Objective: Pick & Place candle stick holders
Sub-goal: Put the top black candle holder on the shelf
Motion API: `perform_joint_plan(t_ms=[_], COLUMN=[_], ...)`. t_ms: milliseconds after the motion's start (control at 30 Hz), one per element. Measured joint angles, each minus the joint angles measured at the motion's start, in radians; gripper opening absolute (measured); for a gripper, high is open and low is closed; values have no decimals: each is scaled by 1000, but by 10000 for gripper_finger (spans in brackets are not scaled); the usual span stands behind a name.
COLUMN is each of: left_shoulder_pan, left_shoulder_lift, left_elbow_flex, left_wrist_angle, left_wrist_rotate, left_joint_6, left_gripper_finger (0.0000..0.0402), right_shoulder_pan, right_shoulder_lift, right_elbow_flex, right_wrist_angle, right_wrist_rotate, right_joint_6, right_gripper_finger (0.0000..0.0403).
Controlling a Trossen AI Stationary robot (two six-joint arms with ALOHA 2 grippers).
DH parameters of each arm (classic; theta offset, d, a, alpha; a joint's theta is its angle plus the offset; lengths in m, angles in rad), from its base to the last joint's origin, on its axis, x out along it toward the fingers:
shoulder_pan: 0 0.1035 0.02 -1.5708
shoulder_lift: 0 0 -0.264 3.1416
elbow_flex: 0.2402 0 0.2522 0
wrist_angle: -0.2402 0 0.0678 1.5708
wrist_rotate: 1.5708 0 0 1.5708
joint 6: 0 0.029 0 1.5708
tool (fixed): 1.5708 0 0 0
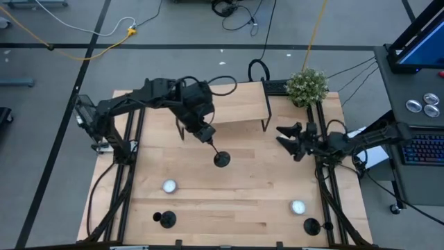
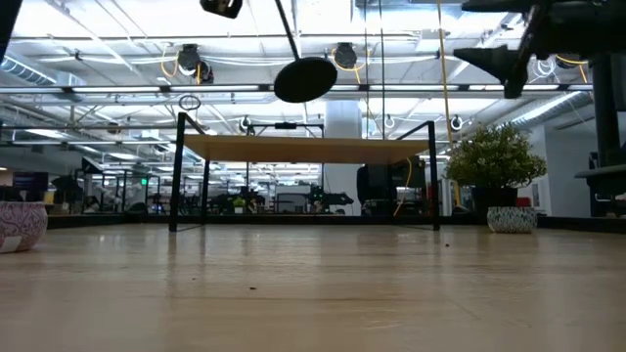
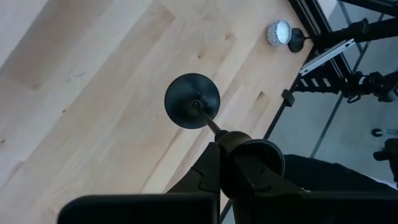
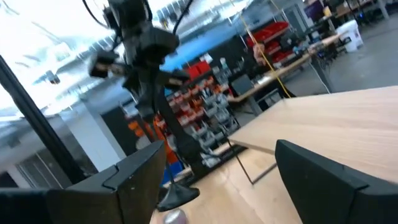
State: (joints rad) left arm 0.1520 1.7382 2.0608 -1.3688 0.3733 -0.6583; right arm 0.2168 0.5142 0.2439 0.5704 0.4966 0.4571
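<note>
Left gripper (image 1: 205, 135) clamped on cup end of candle stick holder (image 1: 221, 159), held aloft, disc base pointing away. Right gripper (image 1: 288, 140) idle, jaws apart.

Grey floor (image 1: 180, 28), bright ceiling lights (image 2: 117, 20), shelving (image 4: 211, 112)

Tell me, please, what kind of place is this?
Probably a robotics lab or workshop: cables lie across the grey floor, a keyboard sits on a side desk, and long workbenches with storage bins stand behind.
</note>
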Motion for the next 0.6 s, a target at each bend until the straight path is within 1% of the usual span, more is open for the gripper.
perform_joint_plan(t_ms=[133, 233, 367, 433, 500, 600], left_shoulder_pan=[0, -2, -7, -11, -17, -24], left_shoulder_lift=[36, 53, 59, 58, 58, 58], left_elbow_flex=[41, 54, 56, 58, 58, 58], left_wrist_angle=[-4, -4, 2, 9, 10, 12], left_wrist_rotate=[0, -7, -15, -34, -55, -75], left_joint_6=[-15, -22, -24, -29, -32, -31], left_gripper_finger=[8, 8, 8, 8, 8, 8], right_shoulder_pan=[0, -1, -1, -1, -1, -1], right_shoulder_lift=[143, 243, 368, 427, 478, 550], right_elbow_flex=[132, 255, 408, 461, 504, 563], right_wrist_angle=[-105, -243, -410, -433, -420, -417], right_wrist_rotate=[-30, -33, -33, -33, -54, -58], right_joint_6=[-31, -34, -81, -112, -144, -179], right_gripper_finger=[293, 293, 293, 293, 293, 293])
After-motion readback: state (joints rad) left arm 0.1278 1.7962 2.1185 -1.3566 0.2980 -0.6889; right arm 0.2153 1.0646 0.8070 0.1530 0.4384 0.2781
